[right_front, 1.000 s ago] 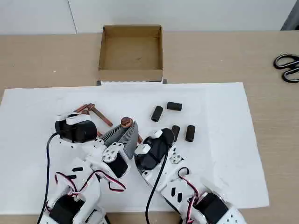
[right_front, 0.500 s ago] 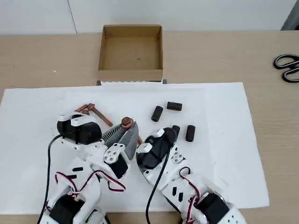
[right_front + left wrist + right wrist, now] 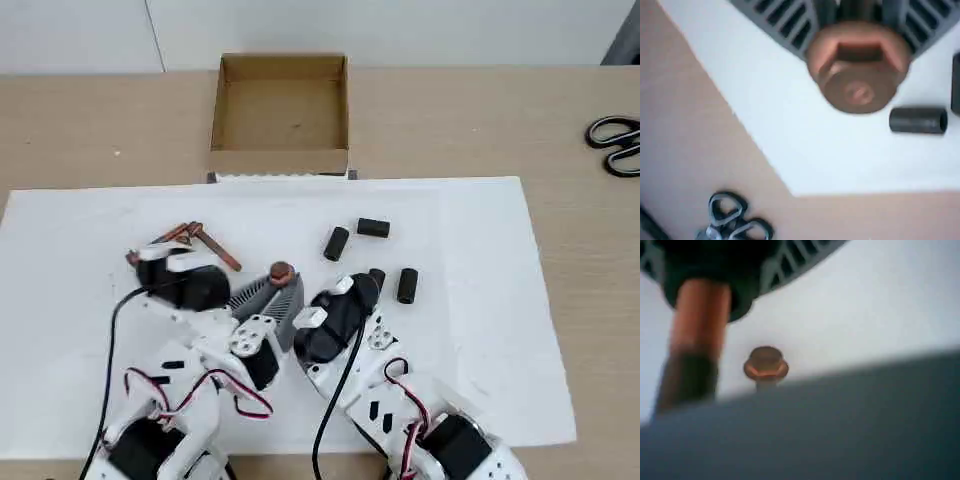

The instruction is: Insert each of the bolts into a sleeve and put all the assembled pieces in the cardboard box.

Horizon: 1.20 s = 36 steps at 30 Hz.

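My left gripper (image 3: 279, 283) is shut on a copper bolt (image 3: 281, 271), whose hex head (image 3: 858, 75) sticks out past the grey ribbed fingers (image 3: 785, 20). My right gripper (image 3: 318, 308) sits close beside it on the right, shut on a black sleeve (image 3: 705, 282) with a copper shaft (image 3: 697, 325) protruding from it. The left gripper's bolt head (image 3: 765, 362) rises behind a grey mass in the right wrist view. Loose sleeves (image 3: 336, 243) (image 3: 373, 228) (image 3: 407, 285) lie on the white paper. Spare bolts (image 3: 195, 238) lie at the paper's left. The cardboard box (image 3: 345, 100) stands beyond the paper.
Scissors (image 3: 615, 145) lie on the wooden table at the far right, also seen as scissors (image 3: 735, 220). Another sleeve (image 3: 376, 277) lies right by the right arm. The white paper (image 3: 480, 330) has free room on its right half and far left.
The left arm has shifted right and slightly nearer, carrying its bolt closer to the right gripper. The right arm has barely moved.
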{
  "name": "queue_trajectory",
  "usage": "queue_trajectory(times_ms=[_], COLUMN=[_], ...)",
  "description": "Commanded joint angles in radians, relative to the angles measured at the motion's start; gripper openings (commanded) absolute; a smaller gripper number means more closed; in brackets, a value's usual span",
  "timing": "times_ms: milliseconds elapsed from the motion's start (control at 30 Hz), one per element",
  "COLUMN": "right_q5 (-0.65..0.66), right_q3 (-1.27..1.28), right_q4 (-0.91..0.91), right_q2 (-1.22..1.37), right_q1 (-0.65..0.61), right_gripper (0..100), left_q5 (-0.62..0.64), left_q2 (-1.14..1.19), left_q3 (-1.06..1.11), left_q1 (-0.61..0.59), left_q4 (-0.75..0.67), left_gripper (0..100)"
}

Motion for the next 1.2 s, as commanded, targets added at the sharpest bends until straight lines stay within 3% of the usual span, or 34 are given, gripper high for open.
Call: queue_trajectory(times_ms=[0, 267, 500, 967, 1033, 1167], right_q5=[0.011, 0.052, 0.124, 0.124, 0.124, 0.124], right_q3=[-0.061, -0.068, -0.086, -0.110, -0.110, -0.107], right_q4=[-0.012, -0.024, -0.090, -0.082, -0.082, -0.082], right_q2=[-0.013, -0.013, -0.013, -0.013, -0.013, -0.013], right_q1=[0.013, 0.042, 0.042, 0.038, 0.038, 0.038], right_gripper=[0.2, 0.2, 0.2, 0.2, 0.2, 0.2], left_q5=[-0.006, -0.006, -0.008, -0.052, -0.052, -0.055], left_q2=[-0.011, -0.009, -0.009, -0.009, -0.009, -0.009], left_q3=[-0.042, -0.035, -0.002, 0.056, 0.054, 0.054], left_q1=[0.009, 0.012, 0.012, 0.015, 0.015, 0.014], left_q4=[0.020, 0.037, 0.160, 0.161, 0.161, 0.163], left_gripper=[0, 0, 0, 1, 3, 17])
